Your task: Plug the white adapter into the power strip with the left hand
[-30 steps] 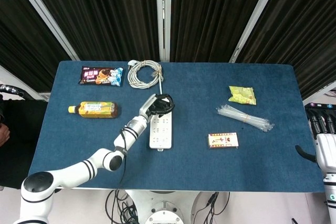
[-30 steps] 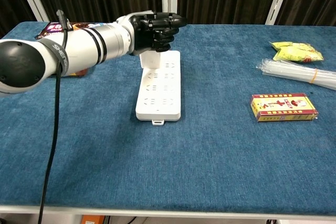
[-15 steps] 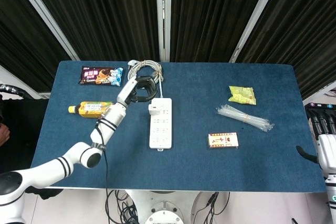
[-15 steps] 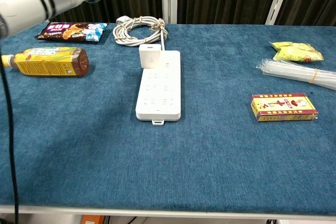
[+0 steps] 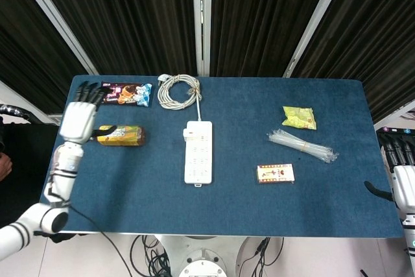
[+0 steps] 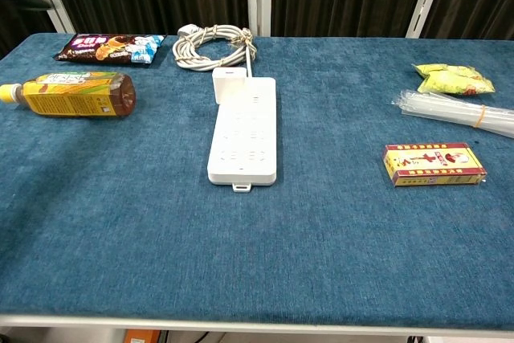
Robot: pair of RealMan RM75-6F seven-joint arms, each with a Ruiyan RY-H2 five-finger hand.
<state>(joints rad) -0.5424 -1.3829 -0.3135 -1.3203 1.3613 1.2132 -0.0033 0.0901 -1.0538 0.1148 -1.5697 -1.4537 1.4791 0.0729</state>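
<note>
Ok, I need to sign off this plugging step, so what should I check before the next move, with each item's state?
1. White adapter seated at the far end of the power strip: ok.
2. Left hand clear of the strip, holding nothing: ok.
3. Strip flat on the table: ok.
4. Coiled cable attached to the strip: ok.
5. Right hand at the table edge, fingers apart: ok.

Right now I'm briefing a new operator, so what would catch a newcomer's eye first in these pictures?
The white power strip lies mid-table with the white adapter standing in its far end, and its coiled cable sits behind it. The left hand hangs at the table's left edge, fingers spread and holding nothing, beside a lying drink bottle.
</note>
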